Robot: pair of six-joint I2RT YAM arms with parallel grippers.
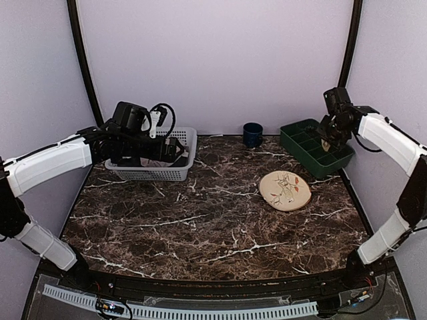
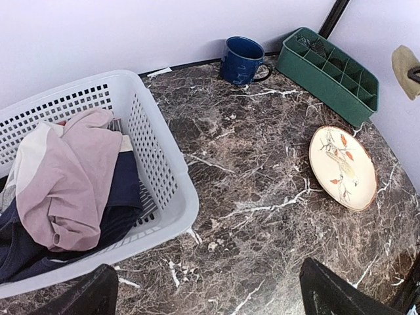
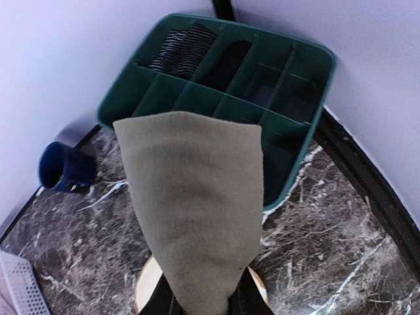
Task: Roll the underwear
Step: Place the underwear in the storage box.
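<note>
Looks like the closing stage: rolling apparently done, with the underwear [image 3: 193, 203] bundled into a tapered olive-khaki roll and pinched at its lower end by the right end effector [image 3: 205, 300], narrowed onto the cloth. Hangs at the upper right of the top view, above the green divided tray [image 3: 315, 56] and not yet in any compartment.

Probably calls next for lining up over a free compartment, lowering, and letting go gently. Risks the loose end springing open on release.

At the left of the top view, finds the left end effector [image 2: 209, 294] spread wide and gripping nothing, above the bench [image 2: 262, 197] beside the white laundry basket [image 2: 164, 164].

In the basket: a pale pink garment [image 2: 72, 177] lying over a dark navy garment [image 2: 125, 190]. In the tray: something dark and ribbed in the upper-left compartment of the right wrist view, another dark item beside it, kinds not tellable, with several nearer compartments seemingly bare.
</note>
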